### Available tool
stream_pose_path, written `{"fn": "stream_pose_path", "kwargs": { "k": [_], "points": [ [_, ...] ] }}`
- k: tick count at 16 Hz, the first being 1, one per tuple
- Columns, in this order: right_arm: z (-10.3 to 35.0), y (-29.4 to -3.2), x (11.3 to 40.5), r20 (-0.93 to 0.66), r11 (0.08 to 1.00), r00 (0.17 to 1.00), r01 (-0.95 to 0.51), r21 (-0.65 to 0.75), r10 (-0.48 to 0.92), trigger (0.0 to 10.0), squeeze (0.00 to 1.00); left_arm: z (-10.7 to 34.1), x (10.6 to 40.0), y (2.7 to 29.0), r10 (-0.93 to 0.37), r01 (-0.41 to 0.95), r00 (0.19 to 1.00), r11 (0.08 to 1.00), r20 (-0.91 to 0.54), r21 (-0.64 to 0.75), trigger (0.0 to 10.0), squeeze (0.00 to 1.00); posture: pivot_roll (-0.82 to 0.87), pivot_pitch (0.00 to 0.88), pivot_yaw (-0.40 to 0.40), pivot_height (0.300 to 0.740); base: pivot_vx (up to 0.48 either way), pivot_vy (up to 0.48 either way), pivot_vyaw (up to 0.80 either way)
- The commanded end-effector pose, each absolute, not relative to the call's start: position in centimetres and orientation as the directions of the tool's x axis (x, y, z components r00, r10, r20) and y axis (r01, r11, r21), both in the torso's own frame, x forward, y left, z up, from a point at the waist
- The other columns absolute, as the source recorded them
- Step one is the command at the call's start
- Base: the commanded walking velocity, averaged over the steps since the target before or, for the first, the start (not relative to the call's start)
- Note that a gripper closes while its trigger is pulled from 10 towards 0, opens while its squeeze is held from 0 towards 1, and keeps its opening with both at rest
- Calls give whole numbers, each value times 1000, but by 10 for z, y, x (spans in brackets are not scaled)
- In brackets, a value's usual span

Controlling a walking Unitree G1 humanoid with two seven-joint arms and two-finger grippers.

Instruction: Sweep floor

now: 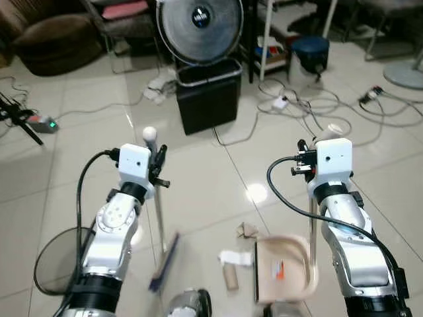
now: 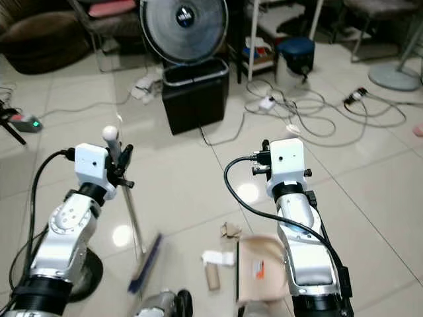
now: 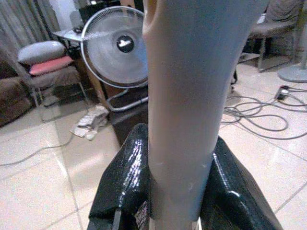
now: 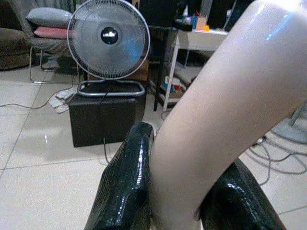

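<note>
My left gripper (image 1: 158, 169) is shut on the pale broom handle (image 3: 184, 96), just below its round white knob (image 1: 149, 134). The handle runs down to a blue brush (image 1: 164, 261) on the tiled floor, which looks blurred. My right gripper (image 1: 309, 157) is shut on the upright handle (image 4: 216, 120) of a beige dustpan (image 1: 281, 267) standing on the floor to the right of the brush. Between brush and pan lie a cardboard tube (image 1: 229, 277), a white paper scrap (image 1: 234, 257) and a crumpled brown scrap (image 1: 248, 230). Black fingers (image 3: 120, 182) press the handle from both sides.
A black box (image 1: 208, 99) carrying a round fan (image 1: 199, 26) stands ahead. Cables (image 1: 317, 105) sprawl over the tiles at right, near a blue stool (image 1: 309, 49). A power strip (image 1: 43, 123) lies at left, a brown cushion (image 1: 53, 43) far left, a dark round base (image 1: 56, 264) near my left arm.
</note>
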State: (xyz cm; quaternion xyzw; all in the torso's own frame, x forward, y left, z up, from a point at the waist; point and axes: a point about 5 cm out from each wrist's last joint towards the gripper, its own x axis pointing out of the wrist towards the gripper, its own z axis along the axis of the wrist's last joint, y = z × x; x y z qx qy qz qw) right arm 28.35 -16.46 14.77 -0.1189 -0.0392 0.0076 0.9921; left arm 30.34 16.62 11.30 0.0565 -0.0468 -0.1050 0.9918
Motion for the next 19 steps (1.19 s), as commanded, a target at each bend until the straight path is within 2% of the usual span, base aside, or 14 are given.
{"fn": "stream_pose_path", "kwargs": {
  "k": [1, 4, 10, 15, 19],
  "points": [
    [146, -161, 283, 88, 962, 994, -33, -270, 59, 10000, 0, 116, 305, 166, -219, 205, 970, 970, 105, 128, 10000, 0, -23, 199, 111, 740, 0, 0, 0],
    [134, -157, 283, 98, 950, 990, -64, -306, 99, 10000, 0, 110, 305, 160, -228, 215, 968, 970, 107, 117, 10000, 0, -7, 240, 108, 740, 0, 0, 0],
    [118, -133, 301, 217, 958, 967, -71, -278, 134, 10000, 0, 97, 311, 156, -156, 153, 980, 988, 121, 29, 10000, 0, 25, 281, 112, 740, 0, 0, 0],
    [96, -117, 307, 189, 951, 971, -89, -296, 149, 10000, 0, 78, 314, 133, -191, 191, 982, 977, 11, -91, 10000, 0, 34, 292, 123, 740, 0, 0, 0],
    [89, -113, 306, 192, 959, 967, -114, -258, 166, 10000, 0, 81, 320, 127, -144, 145, 989, 970, 18, -194, 10000, 0, 37, 295, 127, 740, 0, 0, 0]
  ]
}}
